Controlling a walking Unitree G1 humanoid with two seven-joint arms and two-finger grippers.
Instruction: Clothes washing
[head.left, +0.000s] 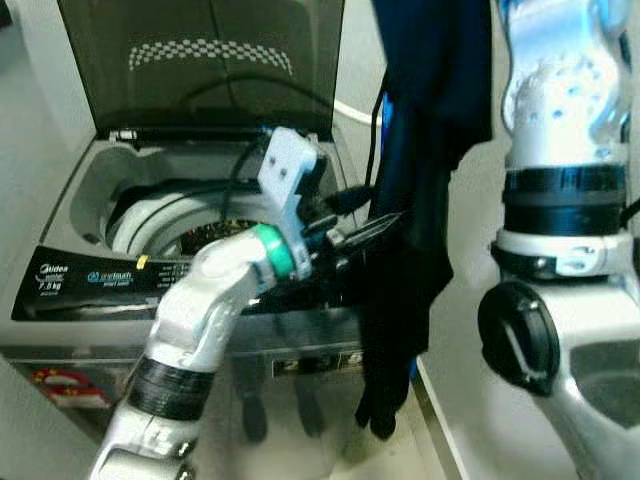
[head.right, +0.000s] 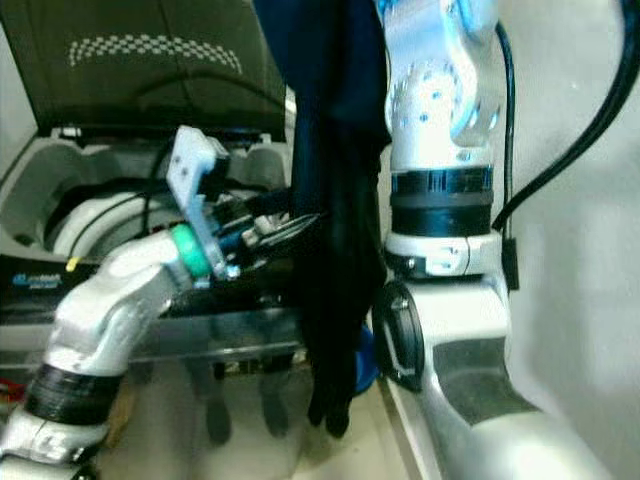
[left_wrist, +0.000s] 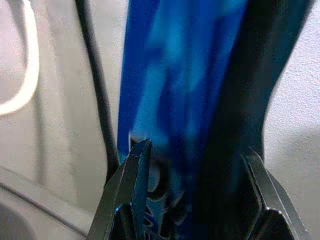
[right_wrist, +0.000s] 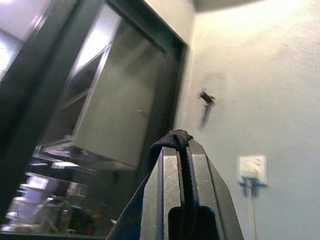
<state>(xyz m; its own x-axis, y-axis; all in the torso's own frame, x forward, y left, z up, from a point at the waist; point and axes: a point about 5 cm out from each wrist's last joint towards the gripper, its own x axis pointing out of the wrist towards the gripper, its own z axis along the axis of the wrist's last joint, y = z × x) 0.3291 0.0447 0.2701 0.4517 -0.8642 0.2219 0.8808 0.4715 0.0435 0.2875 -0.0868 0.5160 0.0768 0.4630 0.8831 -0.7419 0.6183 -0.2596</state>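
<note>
Silver left arm rises from the lower left and bends at a green wrist ring toward the washer's front right corner. Left pincer (head.left: 375, 228): its two black fingers are spread apart on either side of the long dark navy and blue fabric garment (head.left: 415, 200); in the left wrist view the fingers (left_wrist: 131, 185) flank the cloth without pressing it flat. State: released, straddling the garment.

Garment hangs vertically, just beside the right side of the grey top-loading washing machine (head.left: 90, 300), not inside the drum. Its lower end dangles below the machine's top edge, in front of the machine's front panel, clear of the floor. Blue streaks show along the folds in the left wrist view.

Right arm stands upright on the right, forearm pointing up. Right pincer (right_wrist: 184, 145) in the right wrist view: fingers pressed together with a bunch of dark cloth squeezed between the tips. State: clenched on the garment, holding it from above.

Washer: dark tinted lid (head.left: 200, 60) raised upright at the back, drum opening with white inner ring (head.left: 150, 215) exposed. Black control strip along the front edge bears white lettering.

White wall socket (right_wrist: 252, 167) on the pale wall in the right wrist view.
</note>
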